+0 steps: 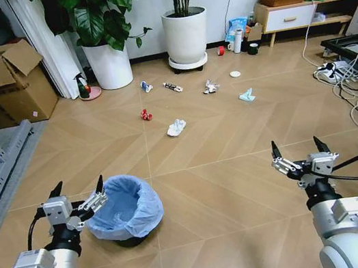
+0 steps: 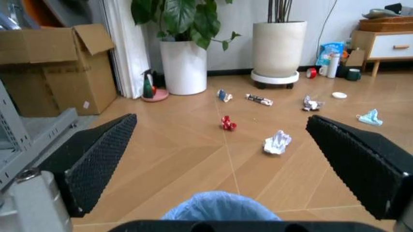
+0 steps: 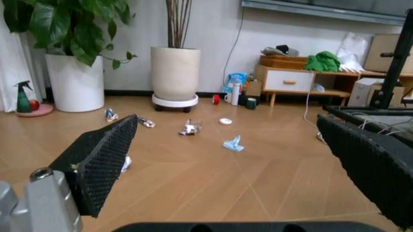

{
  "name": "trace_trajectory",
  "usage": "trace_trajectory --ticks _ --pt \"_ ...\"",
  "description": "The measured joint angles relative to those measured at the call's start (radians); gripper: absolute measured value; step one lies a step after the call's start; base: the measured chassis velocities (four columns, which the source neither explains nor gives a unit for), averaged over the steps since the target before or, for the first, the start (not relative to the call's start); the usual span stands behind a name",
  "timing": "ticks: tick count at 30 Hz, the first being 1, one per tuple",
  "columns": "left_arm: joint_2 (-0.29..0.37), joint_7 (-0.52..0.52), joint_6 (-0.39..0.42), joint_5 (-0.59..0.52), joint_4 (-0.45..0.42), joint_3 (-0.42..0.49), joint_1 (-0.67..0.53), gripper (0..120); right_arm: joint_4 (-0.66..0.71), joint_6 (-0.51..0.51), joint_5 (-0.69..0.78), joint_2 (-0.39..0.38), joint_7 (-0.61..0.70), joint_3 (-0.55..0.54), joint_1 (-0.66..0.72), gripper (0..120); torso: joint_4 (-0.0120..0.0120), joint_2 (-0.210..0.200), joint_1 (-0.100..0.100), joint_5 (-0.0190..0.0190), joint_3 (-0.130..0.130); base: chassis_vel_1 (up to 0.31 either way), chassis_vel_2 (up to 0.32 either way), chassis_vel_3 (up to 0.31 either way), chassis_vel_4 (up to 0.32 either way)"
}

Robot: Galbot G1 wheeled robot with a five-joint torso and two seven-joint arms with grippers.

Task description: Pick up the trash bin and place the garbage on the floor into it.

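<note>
Black, ribbed finger pads (image 2: 96,159) on the left gripper (image 1: 79,197) stood wide apart and held nothing. The gripper hovered just beside the trash bin (image 1: 124,206), on the bin's left flank, with its inner fingertip well above the level of the folded-over blue liner and clear of it. In the left wrist view the liner's rim (image 2: 219,207) showed low between the spread fingers, so the bin lay just ahead of and below that gripper.

The right gripper (image 1: 300,154) was likewise spread wide and empty, held over bare floor (image 1: 230,187) well apart from the bin, on the bin's right. The left arm was plainly the nearer of the two. In my judgement the pick-up turns on that one relation: the left gripper must tip down and lower toward the bin's near rim to straddle its wall. The bin being round, it offers no long axis to align with.

The bin stood upright on the wooden floor, not yet lifted. Beyond the bin, farther from the robot, the garbage lay scattered and untouched: a crumpled white wad (image 1: 176,128) nearest, a red crushed can (image 1: 146,115) just beyond it, then a light-blue mask (image 1: 247,95), a small wrapper (image 1: 173,87), another crumpled piece (image 1: 210,87) and a white disc (image 1: 235,74). Two white plant pots (image 1: 187,35) stood behind the litter, against the wall.
</note>
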Motion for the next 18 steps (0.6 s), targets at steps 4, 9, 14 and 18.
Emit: trace_trajectory --ticks 4,9,14,18 --pt "0.014 -0.002 0.001 -0.005 0.002 -0.003 -0.005 100 0.000 0.000 0.000 0.000 0.000 0.001 0.001 100 0.0000 0.000 0.000 0.0000 0.000 0.000 0.000 0.000 0.000" --pt "0.028 -0.006 0.004 -0.021 0.005 -0.005 -0.015 100 0.001 0.000 0.000 -0.002 0.000 0.007 0.002 100 0.0000 0.000 0.000 0.0000 0.000 0.000 0.000 0.000 0.000" --pt "0.038 -0.010 0.007 -0.035 0.012 -0.002 -0.023 100 0.008 0.001 0.002 -0.001 0.000 0.010 -0.006 100 0.0000 0.000 0.000 0.0000 0.000 0.000 0.000 0.000 0.000" --pt "0.045 -0.013 0.021 -0.044 0.024 0.002 -0.028 100 0.008 0.002 0.000 0.009 0.000 0.010 -0.010 100 0.0000 0.000 0.000 0.0000 0.000 0.000 0.000 0.000 0.000"
